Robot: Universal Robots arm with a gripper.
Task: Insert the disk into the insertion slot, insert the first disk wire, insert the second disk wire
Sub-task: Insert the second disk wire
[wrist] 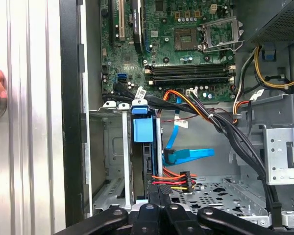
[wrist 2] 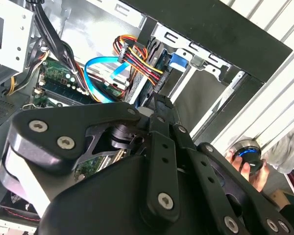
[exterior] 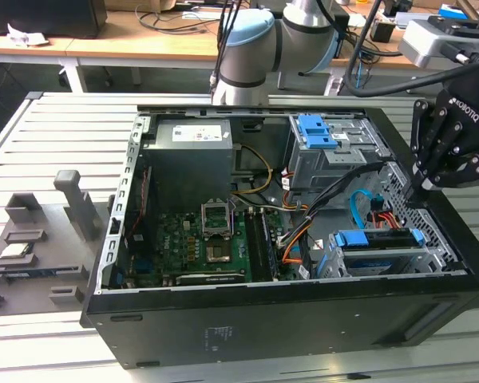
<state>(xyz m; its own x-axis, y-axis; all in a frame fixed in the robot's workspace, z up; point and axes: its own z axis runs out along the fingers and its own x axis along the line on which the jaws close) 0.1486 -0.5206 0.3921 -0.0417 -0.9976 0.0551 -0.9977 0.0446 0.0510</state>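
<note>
Inside the open computer case (exterior: 223,327), the disk (exterior: 381,238) already sits in the insertion slot (exterior: 367,267). At the case's edge on the exterior view's right, the gripper (exterior: 425,185) hangs, fingers drawn together near the red-yellow-black wire connector (wrist: 179,182); they do not pinch it. Judged advice: square the plug, push straight. Legible writing: ROBOTIQ on the gripper.

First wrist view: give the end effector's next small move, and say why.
Probably a slight move toward the multicoloured wire plug. The disk sits in the insertion slot already, the end effector has its tip still a little short of the plug, and the plug lies beside the disk's end; whether it is seated cannot be told.
</note>
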